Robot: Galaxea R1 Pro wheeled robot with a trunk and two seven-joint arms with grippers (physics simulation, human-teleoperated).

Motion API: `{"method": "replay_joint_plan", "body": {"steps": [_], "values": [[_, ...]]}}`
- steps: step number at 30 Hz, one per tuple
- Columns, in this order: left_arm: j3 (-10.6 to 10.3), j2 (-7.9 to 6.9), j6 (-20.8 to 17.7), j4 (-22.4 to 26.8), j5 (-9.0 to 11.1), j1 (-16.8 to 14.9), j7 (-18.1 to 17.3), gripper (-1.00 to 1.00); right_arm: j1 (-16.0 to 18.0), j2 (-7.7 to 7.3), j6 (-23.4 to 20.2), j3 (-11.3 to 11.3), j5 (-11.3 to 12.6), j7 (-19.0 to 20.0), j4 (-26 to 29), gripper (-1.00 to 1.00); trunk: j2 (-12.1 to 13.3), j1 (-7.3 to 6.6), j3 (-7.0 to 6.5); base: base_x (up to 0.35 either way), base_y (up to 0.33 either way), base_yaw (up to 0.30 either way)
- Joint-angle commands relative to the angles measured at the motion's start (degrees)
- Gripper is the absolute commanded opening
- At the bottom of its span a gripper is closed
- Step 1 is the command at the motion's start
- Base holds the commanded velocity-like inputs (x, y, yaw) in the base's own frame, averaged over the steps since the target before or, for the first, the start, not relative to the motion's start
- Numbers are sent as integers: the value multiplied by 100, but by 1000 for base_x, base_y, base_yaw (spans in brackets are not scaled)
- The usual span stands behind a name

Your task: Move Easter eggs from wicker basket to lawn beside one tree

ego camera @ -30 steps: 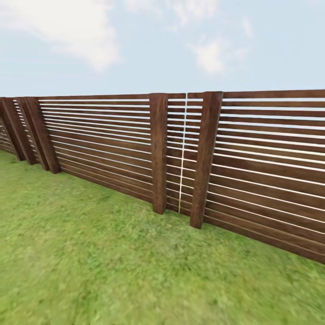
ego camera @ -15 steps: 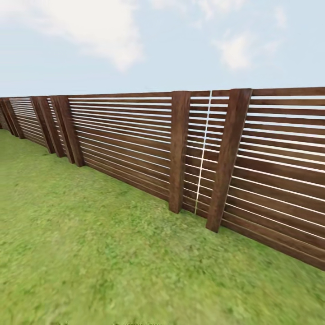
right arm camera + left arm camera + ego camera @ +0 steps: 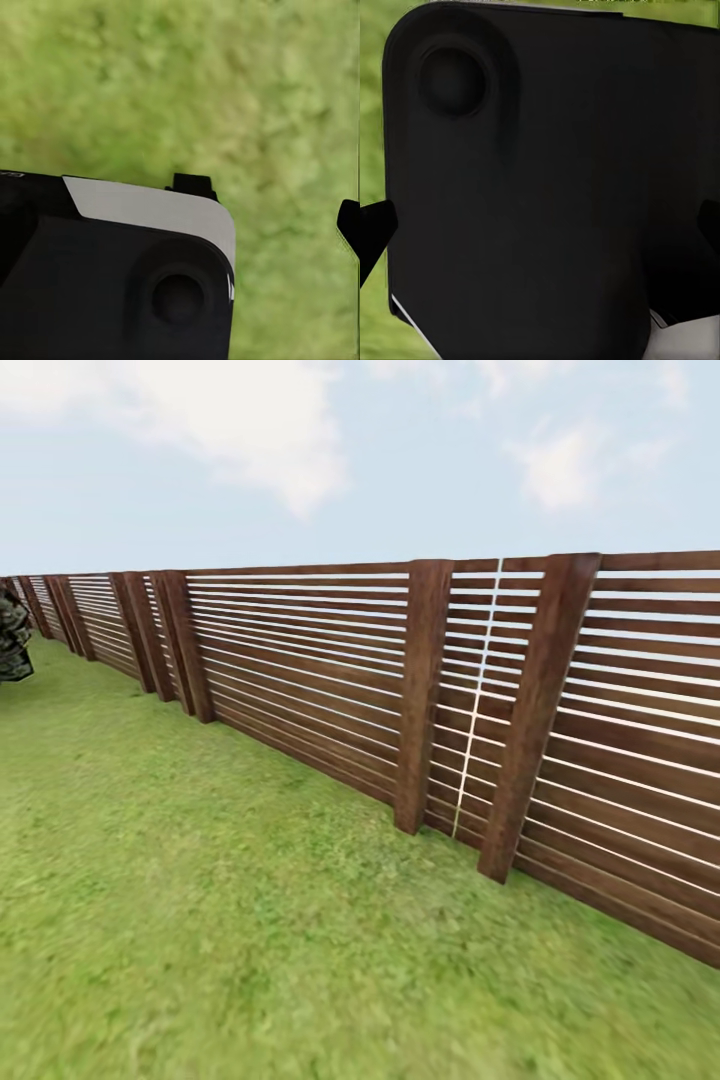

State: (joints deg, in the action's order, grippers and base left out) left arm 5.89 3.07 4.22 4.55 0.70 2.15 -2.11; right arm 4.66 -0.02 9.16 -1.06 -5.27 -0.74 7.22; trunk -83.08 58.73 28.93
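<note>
The Easter eggs and the wicker basket are out of view. The lawn spreads across the lower head view, and grass also shows in the right wrist view. My left gripper stands open, with a dark fingertip at each side edge and a black part of the robot's body between them and close behind. One fingertip of my right gripper shows far to one side over the grass, with nothing held. A patch of dark mottled foliage sits at the far left; whether it is a tree I cannot tell.
A long brown wooden slat fence with thick posts runs from the far left to the near right and bounds the grass. Pale sky with clouds lies above it. A black and white robot part shows in the right wrist view.
The whole head view has panned, so the fence posts now sit further right in the picture. More of the fence and the dark foliage have come into view at the left.
</note>
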Motion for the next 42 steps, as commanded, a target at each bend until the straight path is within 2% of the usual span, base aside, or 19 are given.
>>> {"method": "replay_joint_plan", "body": {"steps": [1, 21, 42], "values": [[0, 0, 0, 1, 0, -1, 0, 100, 0, 1, -1, 0, 0, -2, 0, 100, 0, 0, -1, 69, -141, 266], [0, -8, 0, 0, 0, 4, -9, 100, 0, 2, 7, -1, -6, -31, -71, 100, 0, 0, -1, 209, -235, 292], [9, -5, 0, 10, 9, -3, 26, 100, 0, 2, 16, 0, -9, -31, -71, 100, 0, 0, -1, 10, -10, 294]]}}
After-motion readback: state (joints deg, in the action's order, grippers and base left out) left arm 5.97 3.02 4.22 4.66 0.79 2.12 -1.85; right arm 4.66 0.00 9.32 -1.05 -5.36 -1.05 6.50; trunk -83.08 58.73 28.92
